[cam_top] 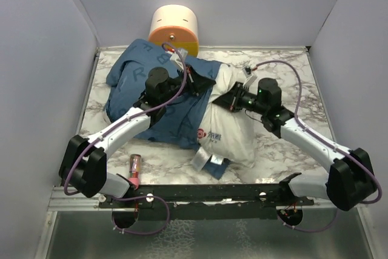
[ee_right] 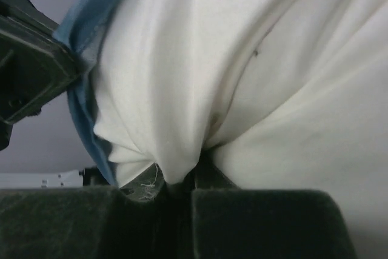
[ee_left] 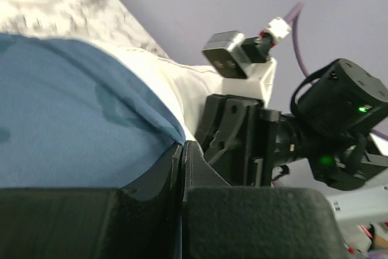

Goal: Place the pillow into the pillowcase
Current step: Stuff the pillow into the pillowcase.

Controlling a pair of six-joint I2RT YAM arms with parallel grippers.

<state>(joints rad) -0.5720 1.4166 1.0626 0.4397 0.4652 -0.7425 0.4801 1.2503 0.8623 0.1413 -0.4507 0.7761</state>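
Left pincer (ee_left: 182, 153) clamps the blue pillowcase (cam_top: 136, 77) edge at centre frame; right pincer (ee_right: 180, 181) pinches a fold of the white pillow (cam_top: 233, 128) beside it on the counter (cam_top: 318, 95).

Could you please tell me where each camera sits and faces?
Top external: overhead, behind the robot, facing down at the table; left arm and right arm show.
Left wrist: faces the left pincer gripping the pillowcase; right arm beyond.
Right wrist: faces the right pincer pinching the pillow.
Wrist views share pillowcase hem over pillow.
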